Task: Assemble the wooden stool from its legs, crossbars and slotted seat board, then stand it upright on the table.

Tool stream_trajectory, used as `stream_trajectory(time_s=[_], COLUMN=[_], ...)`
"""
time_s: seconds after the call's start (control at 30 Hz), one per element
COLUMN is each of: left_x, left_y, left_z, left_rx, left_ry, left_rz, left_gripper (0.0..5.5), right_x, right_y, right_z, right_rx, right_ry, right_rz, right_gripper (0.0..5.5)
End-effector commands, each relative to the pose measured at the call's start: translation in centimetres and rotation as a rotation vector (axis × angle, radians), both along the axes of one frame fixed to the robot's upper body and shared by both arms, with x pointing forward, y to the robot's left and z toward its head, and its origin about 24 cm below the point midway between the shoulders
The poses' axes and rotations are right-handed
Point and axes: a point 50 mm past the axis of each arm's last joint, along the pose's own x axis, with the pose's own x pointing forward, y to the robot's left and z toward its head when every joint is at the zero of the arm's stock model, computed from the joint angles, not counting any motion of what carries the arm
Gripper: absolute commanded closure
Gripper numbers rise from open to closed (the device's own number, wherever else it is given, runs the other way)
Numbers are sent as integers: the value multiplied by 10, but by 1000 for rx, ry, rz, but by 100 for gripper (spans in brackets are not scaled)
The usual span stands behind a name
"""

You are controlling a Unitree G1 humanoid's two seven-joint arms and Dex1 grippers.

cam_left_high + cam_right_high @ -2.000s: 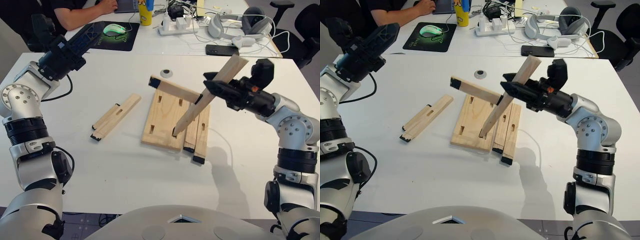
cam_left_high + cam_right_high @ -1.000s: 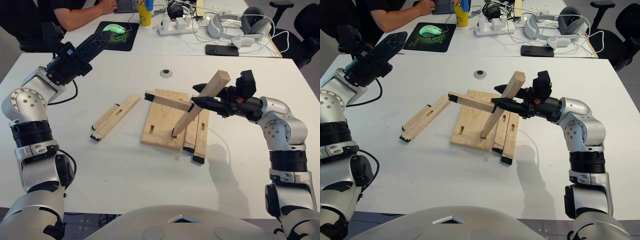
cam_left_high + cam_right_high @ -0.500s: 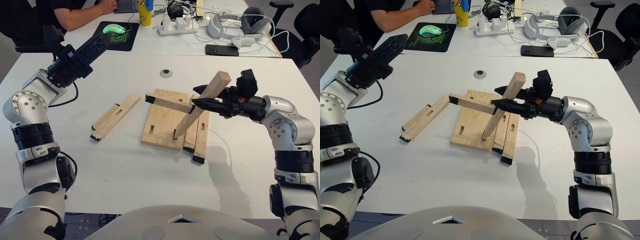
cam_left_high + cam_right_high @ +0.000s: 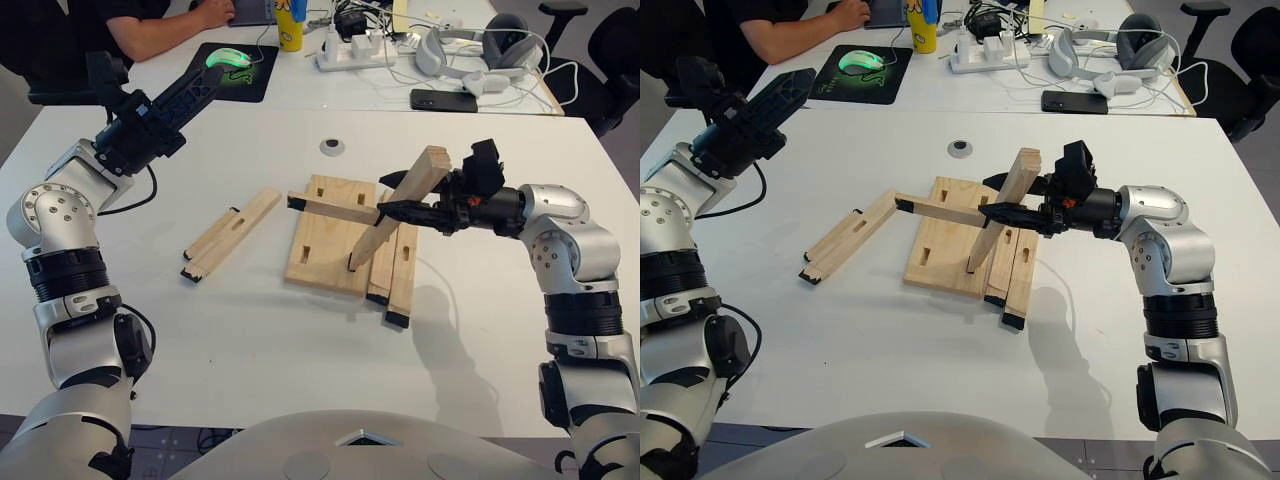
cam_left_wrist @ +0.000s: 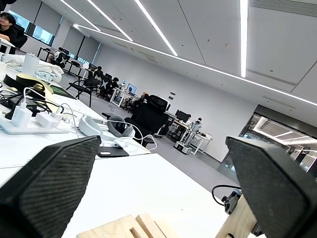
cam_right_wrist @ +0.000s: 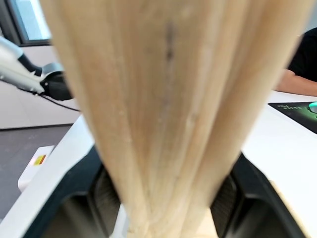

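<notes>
The slotted seat board (image 4: 322,243) lies flat mid-table. My right gripper (image 4: 396,198) is shut on a wooden leg (image 4: 420,180), held slanted over the board's right side with its lower end at the board. A crossbar (image 4: 335,209) with a black tip juts left from that leg, above the board. Two more legs (image 4: 402,268) lie along the board's right edge. A notched pair of pieces (image 4: 230,233) lies to the left. My left gripper (image 4: 205,82) hangs open, high over the far left of the table. In the right wrist view, the wood (image 6: 163,99) sits between the fingers.
A small white disc (image 4: 332,147) with a dark centre lies behind the board. The desk beyond holds a mouse pad (image 4: 215,75), a phone (image 4: 443,99), headphones (image 4: 470,50), a power strip and cables. A person sits at its far left. Bare table surface lies in front (image 4: 300,340).
My right gripper has lowered the leg and crossbar and carried them slightly left over the board. My left arm has stayed nearly still over the table's far left.
</notes>
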Motion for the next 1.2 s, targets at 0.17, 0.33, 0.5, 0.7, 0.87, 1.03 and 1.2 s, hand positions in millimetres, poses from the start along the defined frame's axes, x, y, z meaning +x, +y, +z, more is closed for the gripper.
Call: stream_trajectory(time_s=[0.17, 0.33, 0.5, 0.7, 0.87, 1.03, 1.2], left_x=[-6, -8, -14, -20, -27, -35, -53], left_y=[-1, 0, -1, 0, 3, 20, 43], left_z=[-1, -5, -8, -13, -22, -59, -93], left_rx=[16, 8, -2, -14, -15, 307, 715], left_ry=[8, 19, 21, 20, 35, 131, 192], left_rz=[11, 25, 43, 73, 114, 220, 176], left_gripper=[83, 83, 83, 83, 83, 83, 83], right_x=[-24, -33, -30, -17, -6, -9, -8], right_y=[-4, -2, -3, -1, 3, 9, 13], right_z=[-41, -62, -58, -31, -17, -26, -35], right_rx=[-135, -203, -259, -326, -413, -455, -504], right_ry=[130, 219, 211, 150, 150, 194, 227], right_rz=[-78, -169, -207, -185, -226, -208, -199], right_gripper=[345, 345, 345, 345, 345, 345, 345])
